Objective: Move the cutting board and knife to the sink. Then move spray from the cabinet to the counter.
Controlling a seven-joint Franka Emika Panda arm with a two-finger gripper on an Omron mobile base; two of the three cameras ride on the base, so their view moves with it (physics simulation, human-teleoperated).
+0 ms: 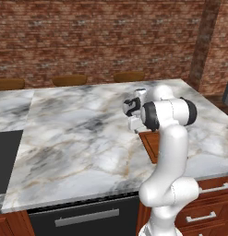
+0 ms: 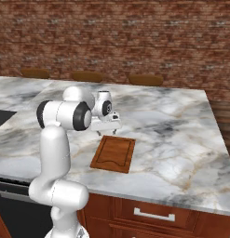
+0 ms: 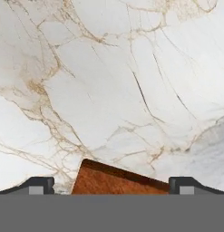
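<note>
The flat rectangular reddish-brown wooden cutting board with its darker groove inside the rim lies flat on the broad white-and-grey marble counter, close to the near edge, nothing on top of it. From the hand camera one end of it peeks in at the bottom, sitting between the two dark fingertips. The pincer hangs just above the board's far end, jaws spread wide apart, holding nothing. In the left base view the board is mostly tucked behind the white arm, with the pincer poised over it.

No knife that I can make out from here, and no green spray bottle either. A dark rectangular patch cuts into the counter at the far left; it could be the black sink, but I can't be sure from this angle, and nothing is visible inside it.

Now, the risk: that board is thin and flush with the marble. If the pincer drops straight down, I'd expect the fingertips to hit wood or stone and not get under it. A grab at one end could also let the board tip or slide toward the counter's edge. Below the counter, the wooden drawers with silver bar handles are shut, so their contents are hidden.
</note>
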